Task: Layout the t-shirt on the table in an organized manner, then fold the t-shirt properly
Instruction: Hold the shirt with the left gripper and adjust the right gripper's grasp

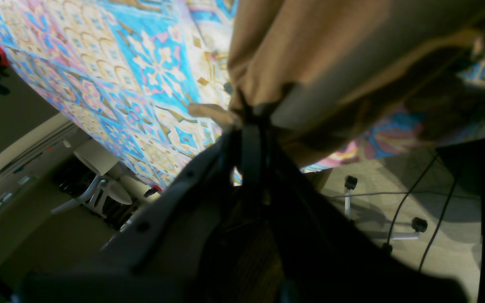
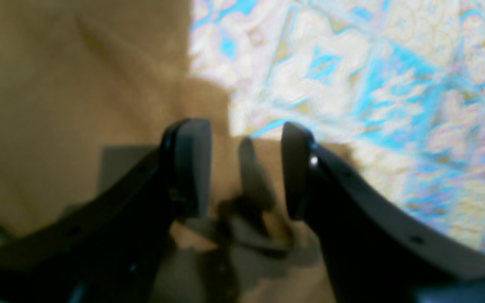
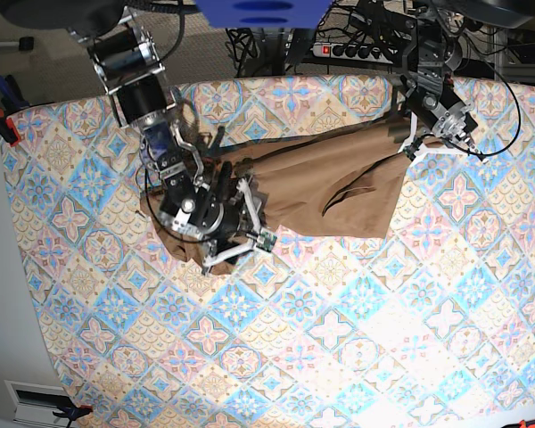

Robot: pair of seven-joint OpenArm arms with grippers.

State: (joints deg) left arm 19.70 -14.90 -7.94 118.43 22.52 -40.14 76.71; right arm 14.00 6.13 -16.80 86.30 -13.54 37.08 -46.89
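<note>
On the left of the base view, the right hand (image 3: 216, 234) hovers over the t-shirt's (image 3: 330, 187) bunched end, fingers (image 2: 192, 164) spread apart. The shirt stretches across the tiled bench (image 3: 339, 339) to the left hand (image 3: 408, 135), clamped on its raised corner
</note>
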